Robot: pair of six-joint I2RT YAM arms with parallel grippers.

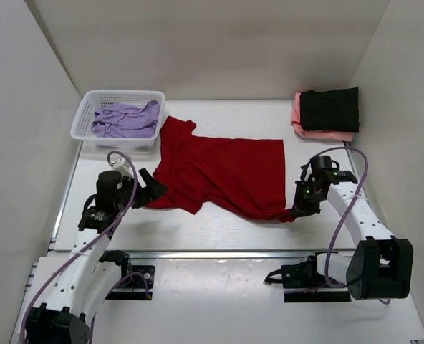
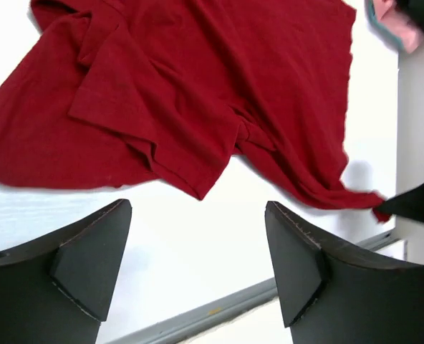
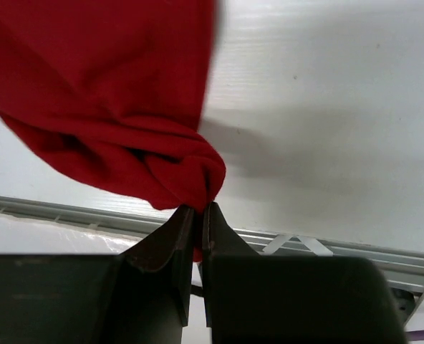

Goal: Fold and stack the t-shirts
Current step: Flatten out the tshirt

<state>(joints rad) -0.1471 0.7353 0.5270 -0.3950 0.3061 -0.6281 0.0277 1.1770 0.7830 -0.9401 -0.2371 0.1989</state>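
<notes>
A bright red t-shirt lies spread and rumpled across the middle of the table, also filling the left wrist view. My left gripper stands open at its near-left edge, nothing between its fingers. My right gripper is shut on the red t-shirt's near-right corner, pinched between its fingertips. A folded black t-shirt sits on a folded salmon pink one at the back right. A pale lavender t-shirt lies crumpled in the basket.
The white mesh basket stands at the back left. White walls close in both sides and the back. A metal rail runs along the table's near edge, in front of the arm bases.
</notes>
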